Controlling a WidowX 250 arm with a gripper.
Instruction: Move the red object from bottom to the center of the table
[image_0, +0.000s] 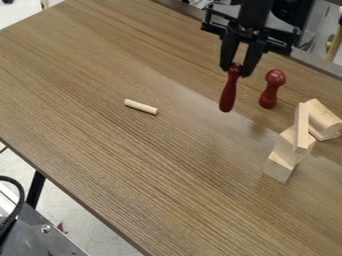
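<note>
At the upper right of the camera view, the black gripper (236, 69) hangs down over the table with its fingers closed on the top end of a dark red object (228, 95). This piece is slim, shaped like a small pin or handle, and hangs nearly upright; whether its lower end touches the table I cannot tell. Just right of it a second dark red object (270, 90) with a round knob on top stands upright on the wooden table (133, 165), apart from the gripper.
A short pale wooden dowel (141, 106) lies left of the middle. Pale wooden blocks (294, 140) are stacked and leaned together at the right, in front of the red objects. The table's left edge runs diagonally down to the bottom.
</note>
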